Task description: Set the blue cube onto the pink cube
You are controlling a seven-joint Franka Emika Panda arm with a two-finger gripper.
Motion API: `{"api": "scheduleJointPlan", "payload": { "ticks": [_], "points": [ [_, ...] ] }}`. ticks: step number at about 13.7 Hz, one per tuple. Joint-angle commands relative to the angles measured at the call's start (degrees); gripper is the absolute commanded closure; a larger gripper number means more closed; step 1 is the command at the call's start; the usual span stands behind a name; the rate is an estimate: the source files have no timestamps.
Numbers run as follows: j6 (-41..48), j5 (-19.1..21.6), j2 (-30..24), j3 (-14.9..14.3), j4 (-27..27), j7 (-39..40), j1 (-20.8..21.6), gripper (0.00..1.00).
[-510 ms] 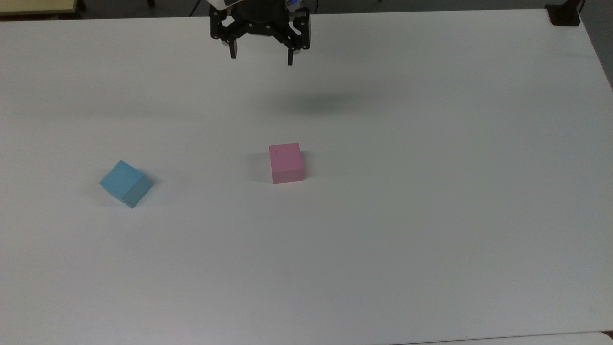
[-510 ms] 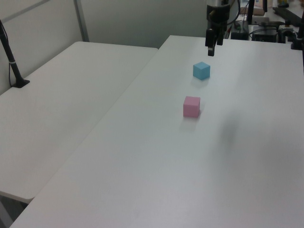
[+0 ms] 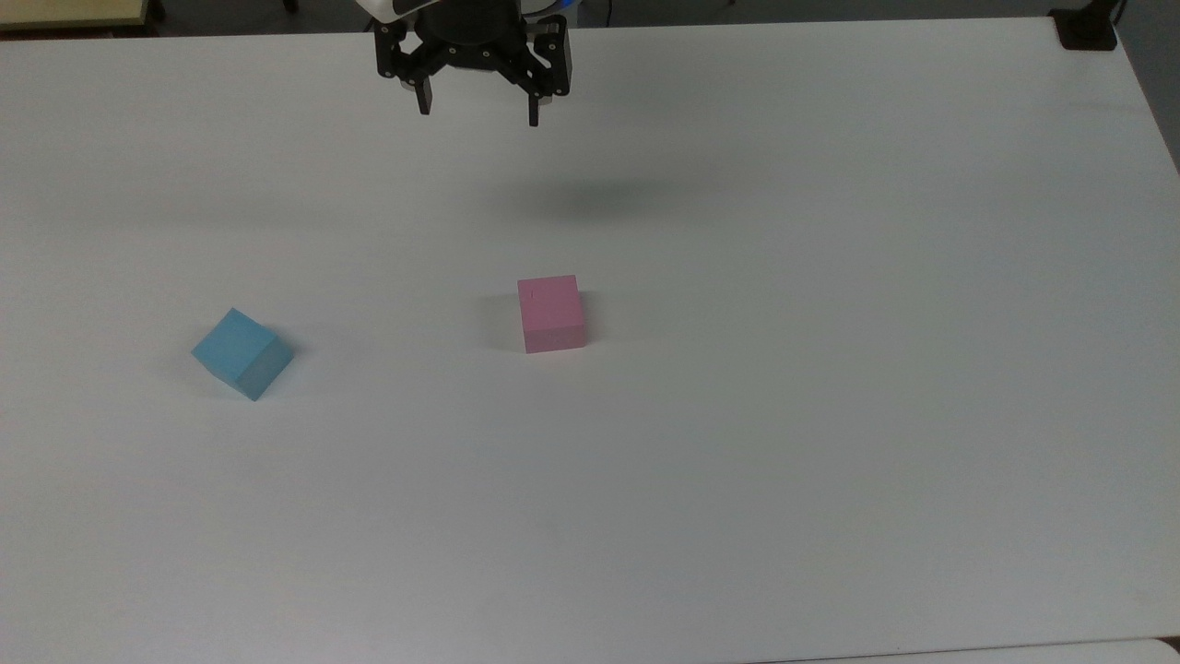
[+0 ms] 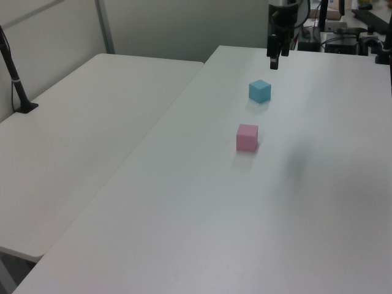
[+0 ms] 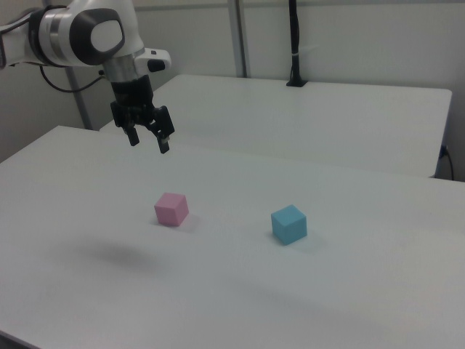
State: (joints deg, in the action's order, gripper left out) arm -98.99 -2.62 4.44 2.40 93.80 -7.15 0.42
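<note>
We've barely started: small matte sky-blue cube (image 3: 241,353) sits on the white desk (image 3: 830,415) at 9 o'clock of the pastel pink cube (image 3: 551,313), well apart; gripper (image 3: 477,106) hangs high, fingers apart, empty

I work above a broad white matte tabletop (image 3: 830,461) under soft, even light that leaves faint shadows. Beside it stands a second white rectangular table (image 4: 73,153), with a narrow gap between them. A black pole on a small black foot (image 4: 15,79) rises from that table's far edge. Behind are pale grey-green wall panels (image 4: 177,27) with a grey metal upright (image 4: 105,27).
</note>
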Motion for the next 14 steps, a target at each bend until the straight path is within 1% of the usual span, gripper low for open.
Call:
{"api": "scheduleJointPlan", "payload": {
  "ticks": [1,4,7,8,11,13,14],
  "points": [
    [0.20,1.39,-0.66,-0.30,0.41,1.35,0.02,0.00],
    [-0.41,1.48,-0.31,-0.38,0.33,1.96,-0.24,0.00],
    [-6.72,1.57,2.93,-0.38,-0.55,2.06,-3.66,0.00],
    [-8.74,1.57,5.47,-0.38,-1.42,1.79,-4.89,0.00],
    [-10.78,1.30,10.31,-0.47,-3.27,1.70,-8.93,0.00],
    [-14.45,1.21,13.74,-0.56,-3.54,1.18,-11.22,0.00],
    [-17.00,1.21,15.41,-0.47,-3.54,-0.39,-12.36,0.00]
  ]
}}
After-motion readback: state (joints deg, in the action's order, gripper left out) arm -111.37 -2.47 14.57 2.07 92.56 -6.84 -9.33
